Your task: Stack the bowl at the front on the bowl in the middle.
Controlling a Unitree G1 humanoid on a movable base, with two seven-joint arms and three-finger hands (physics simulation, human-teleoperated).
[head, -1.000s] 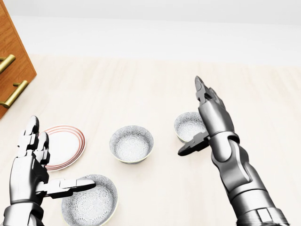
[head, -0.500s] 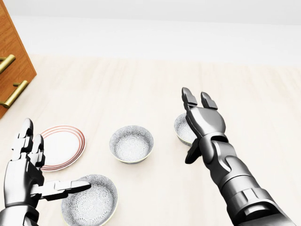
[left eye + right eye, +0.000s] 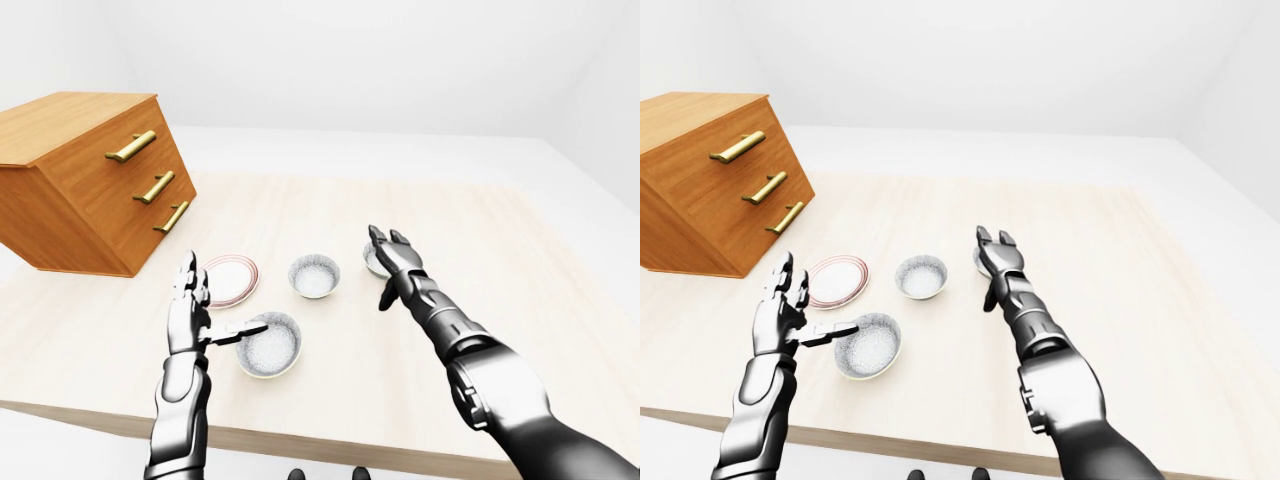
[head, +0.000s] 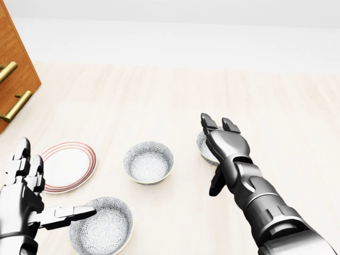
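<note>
Compared with a second ago, we are finding both hands lower in the head view. The left hand is now sitting nearer the bottom-left corner, and the right hand is lying palm-down where it was standing edge-on. The dishes are keeping their places.

We are seeing the front bowl resting upright on the table at the bottom of the head view, unlifted. The middle bowl is standing apart from it, above and slightly right.

The left hand is holding its fingers upright and apart, gripping nothing. Its thumb is stretching sideways over the front bowl's left rim, and we cannot tell whether it is touching.

A plate is lying left of the middle bowl, just above the left hand.

The right hand is spreading its fingers over a third bowl, hiding its right part and closing on nothing.

A chest is occupying the table's upper left in the left-eye view.
</note>
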